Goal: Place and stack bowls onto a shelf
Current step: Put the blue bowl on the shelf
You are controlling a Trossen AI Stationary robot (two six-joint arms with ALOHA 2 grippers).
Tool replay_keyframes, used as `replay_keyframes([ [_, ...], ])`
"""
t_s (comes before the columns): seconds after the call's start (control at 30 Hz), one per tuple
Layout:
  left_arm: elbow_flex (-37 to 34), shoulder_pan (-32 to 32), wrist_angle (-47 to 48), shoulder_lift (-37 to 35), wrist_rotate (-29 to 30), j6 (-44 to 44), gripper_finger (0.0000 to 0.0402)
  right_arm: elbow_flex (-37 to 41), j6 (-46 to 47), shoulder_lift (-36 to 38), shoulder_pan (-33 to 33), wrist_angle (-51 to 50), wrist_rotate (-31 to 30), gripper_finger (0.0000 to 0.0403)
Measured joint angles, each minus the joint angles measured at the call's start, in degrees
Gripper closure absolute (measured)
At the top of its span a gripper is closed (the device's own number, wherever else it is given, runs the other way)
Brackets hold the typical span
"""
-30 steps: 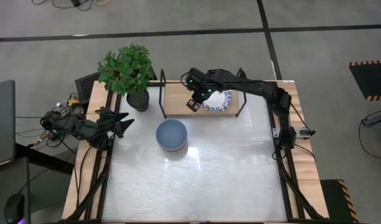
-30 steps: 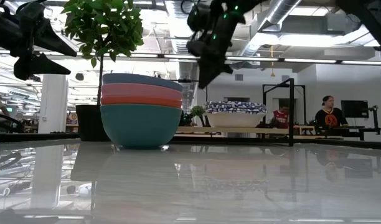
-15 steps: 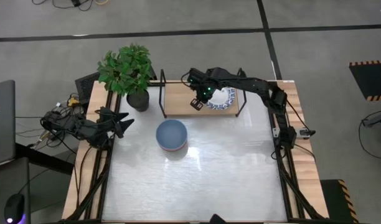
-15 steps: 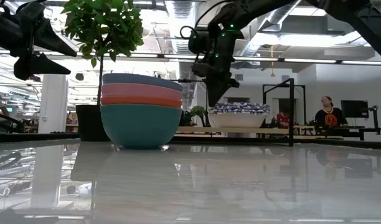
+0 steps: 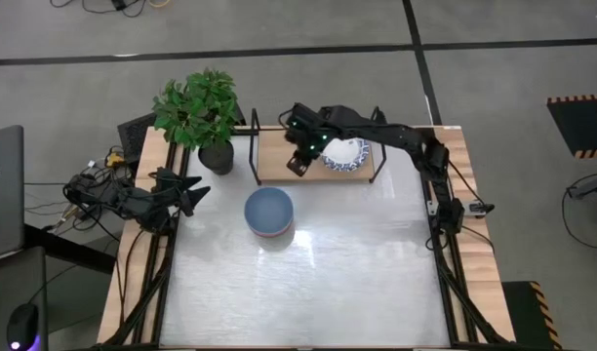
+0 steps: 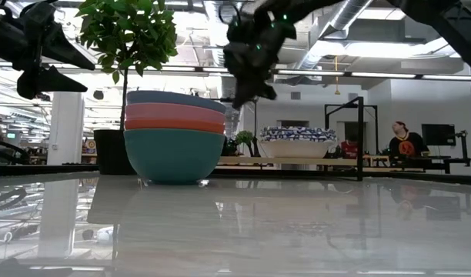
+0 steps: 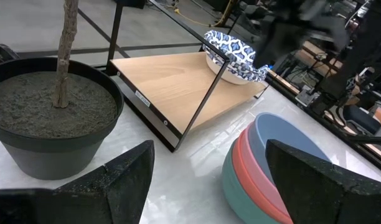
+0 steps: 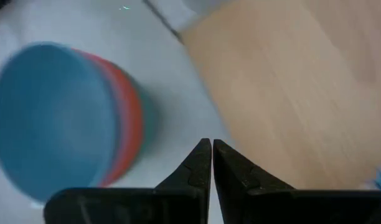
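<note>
Behind the pale tabletop (image 5: pixel 308 283) lies an open workshop hall with ceiling pipes, and in the low view people sit at benches far off. On the shelf (image 5: pixel 279 161), the patterned white bowl (image 5: pixel 343 154) sits toward one end of the plank, to the side of the right gripper (image 5: pixel 297 162), leaving bare wood under and beyond the pincer, probably kept free for what comes next. The stack of plain bowls (image 5: pixel 269 212), blue in red in teal, stands on the table in front of the pincer and lower, nested so it could go across as one load. The right arm reaches long and nearly level from its post across the shelf, wrist bent downward, its fingers (image 8: pixel 200 163) pressed together and carrying nothing, over the plank's front part. The left gripper (image 5: pixel 186 191) waits at the table's edge beside the plant pot (image 5: pixel 217 156), its pincer spread wide and empty
</note>
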State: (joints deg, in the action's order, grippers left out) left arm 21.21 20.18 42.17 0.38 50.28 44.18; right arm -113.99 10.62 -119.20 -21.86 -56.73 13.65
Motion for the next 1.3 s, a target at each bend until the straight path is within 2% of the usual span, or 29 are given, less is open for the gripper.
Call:
replay_keyframes([
  [0.17,0.00,0.00,0.00,-0.01,0.00,0.04,0.0109,-1.06,-5.52,0.00,4.98,4.27,-3.04,0.0343],
  [0.43,0.00,0.01,0.00,-0.01,-0.02,0.04,0.0109,-1.06,-7.65,-0.10,9.57,7.10,-11.08,0.0263],
  [0.57,0.00,0.01,0.00,0.00,-0.02,0.04,0.0109,-1.06,-6.66,-0.13,10.18,9.39,-13.42,0.0239],
  [0.97,0.00,0.00,-0.02,-0.01,0.00,0.02,0.0109,-0.92,-5.03,-0.13,11.89,13.29,-13.85,0.0241],
  [1.3,0.00,0.01,-0.01,-0.02,0.00,0.00,0.0109,3.96,-5.01,-0.15,12.49,18.12,-13.81,0.0242],
])
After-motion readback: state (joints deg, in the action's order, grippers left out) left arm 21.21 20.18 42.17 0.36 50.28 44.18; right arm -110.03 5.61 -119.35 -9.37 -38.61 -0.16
